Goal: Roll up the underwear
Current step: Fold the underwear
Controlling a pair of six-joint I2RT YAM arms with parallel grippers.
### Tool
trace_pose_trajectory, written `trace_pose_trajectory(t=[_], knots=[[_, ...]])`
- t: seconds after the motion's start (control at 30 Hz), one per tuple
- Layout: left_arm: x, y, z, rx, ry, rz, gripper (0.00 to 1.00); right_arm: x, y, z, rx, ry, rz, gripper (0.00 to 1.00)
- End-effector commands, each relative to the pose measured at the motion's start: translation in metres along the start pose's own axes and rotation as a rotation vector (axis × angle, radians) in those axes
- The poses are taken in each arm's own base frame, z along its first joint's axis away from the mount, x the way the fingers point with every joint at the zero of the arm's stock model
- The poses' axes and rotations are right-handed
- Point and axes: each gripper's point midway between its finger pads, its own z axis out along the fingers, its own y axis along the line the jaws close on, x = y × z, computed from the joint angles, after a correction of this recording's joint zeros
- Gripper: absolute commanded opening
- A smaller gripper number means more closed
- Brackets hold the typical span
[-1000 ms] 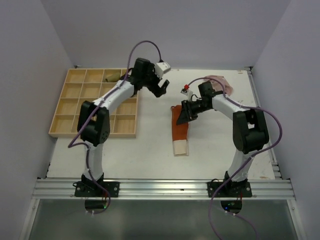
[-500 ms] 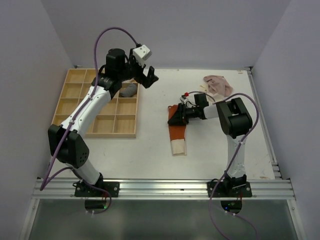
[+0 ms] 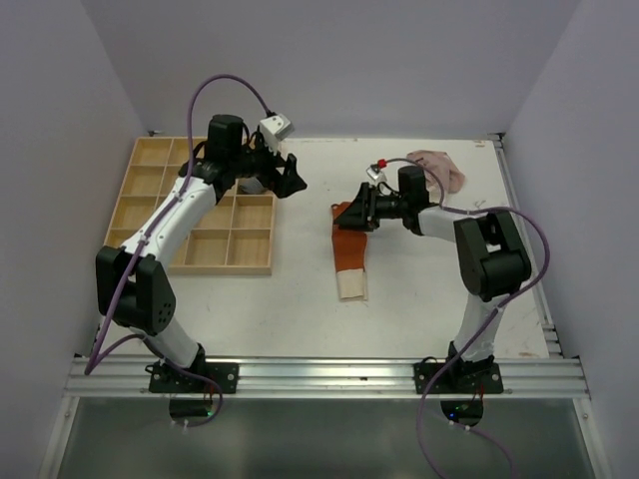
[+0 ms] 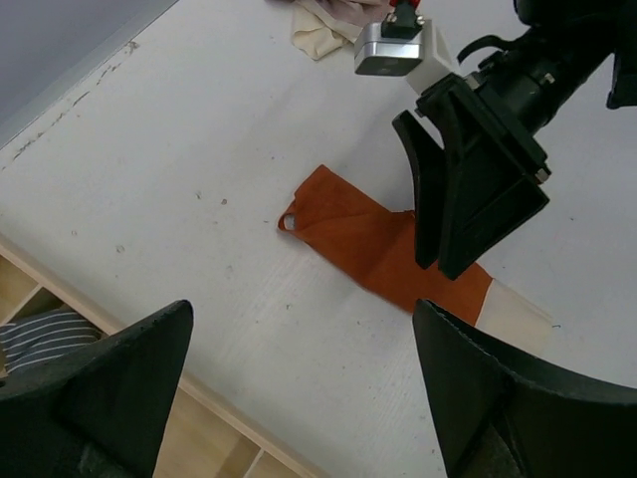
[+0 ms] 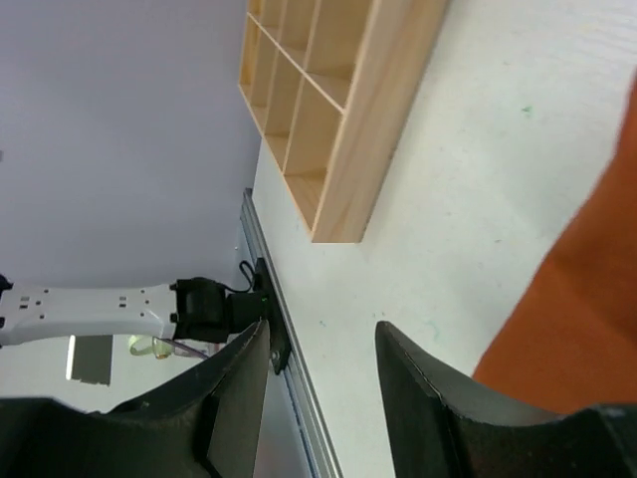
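The rust-orange underwear [image 3: 349,247] lies flat in a long strip mid-table, with a pale band at its near end. In the left wrist view the orange underwear [image 4: 373,249] has one corner folded up. My right gripper [image 3: 356,213] hangs low over the strip's far end, jaws apart. In its own view the right gripper [image 5: 323,398] has bare table between its fingers and the orange cloth [image 5: 587,329] beside one finger. The pale beige-pink underwear [image 3: 439,168] lies crumpled at the back right. My left gripper [image 3: 290,178] is open and empty by the tray's right edge.
A wooden compartment tray [image 3: 150,205] sits at the left. One of its cells holds a dark striped cloth [image 4: 40,334]. The metal rail [image 3: 319,374] with both arm bases runs along the near edge. Walls close in at the left, back and right.
My left arm swung back toward the tray and its gripper rose higher. The right gripper opened wider and shifted toward the strip's far end, which moved slightly left.
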Motion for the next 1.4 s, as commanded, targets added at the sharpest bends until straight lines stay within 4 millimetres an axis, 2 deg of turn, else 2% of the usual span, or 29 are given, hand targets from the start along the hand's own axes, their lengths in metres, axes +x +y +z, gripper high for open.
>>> trace_pose_trajectory(t=[0.0,0.03,0.1,0.17,0.37,0.43,0.5,0.53,0.6,0.63,0.67,0.8,0.87,0.97,1.0,1.13,1.23,1.3,1.37], knots=[[-0.019,-0.013,-0.010,0.044,-0.070,0.044,0.94,0.030,0.007,-0.007,0.000,0.050,-0.012,0.51],[-0.017,-0.014,-0.009,0.050,-0.070,0.040,0.94,0.044,-0.002,-0.008,0.009,0.077,0.023,0.51],[-0.011,-0.015,-0.006,0.061,-0.062,0.027,0.94,0.060,-0.018,-0.005,0.019,0.107,0.078,0.52],[-0.005,-0.016,-0.005,0.062,-0.053,0.011,0.93,0.081,-0.042,-0.004,0.045,0.134,0.157,0.51],[0.015,-0.015,-0.004,0.053,-0.019,0.003,0.93,0.093,-0.085,0.009,0.083,0.149,0.231,0.50],[0.018,-0.015,-0.005,0.052,-0.009,0.023,0.92,0.087,-0.091,0.015,0.077,0.152,0.237,0.49],[0.021,-0.016,-0.007,0.046,-0.005,0.044,0.91,0.078,-0.084,0.016,0.070,0.135,0.228,0.47],[0.019,-0.015,-0.008,0.043,-0.007,0.071,0.90,0.068,-0.068,0.012,0.062,0.109,0.188,0.47],[0.018,-0.012,-0.009,0.029,-0.007,0.090,0.90,0.061,-0.043,0.008,0.035,0.087,0.158,0.48],[0.017,-0.011,-0.009,0.026,-0.006,0.104,0.90,0.063,-0.034,0.005,0.035,0.094,0.153,0.48],[0.015,-0.010,-0.010,0.027,-0.008,0.109,0.90,0.061,-0.014,0.000,0.024,0.089,0.107,0.49],[0.018,-0.013,-0.008,0.042,-0.004,0.104,0.90,0.077,0.008,-0.009,0.026,0.141,0.037,0.49],[0.022,-0.015,-0.007,0.054,-0.001,0.095,0.90,0.088,0.010,-0.009,0.025,0.167,0.031,0.49],[0.028,-0.015,-0.005,0.057,0.004,0.086,0.90,0.106,-0.004,-0.006,0.035,0.202,0.090,0.49],[0.029,-0.015,-0.004,0.059,0.007,0.085,0.90,0.117,-0.019,-0.005,0.052,0.222,0.144,0.48],[0.034,-0.015,-0.004,0.057,0.016,0.074,0.90,0.138,-0.056,0.001,0.087,0.247,0.233,0.48],[0.038,-0.014,-0.004,0.050,0.026,0.066,0.89,0.148,-0.076,0.005,0.112,0.262,0.291,0.48],[0.039,-0.015,-0.006,0.048,0.030,0.067,0.89,0.146,-0.075,0.007,0.096,0.263,0.299,0.48],[0.039,-0.016,-0.007,0.050,0.033,0.079,0.89,0.130,-0.058,0.010,0.058,0.249,0.270,0.48]])
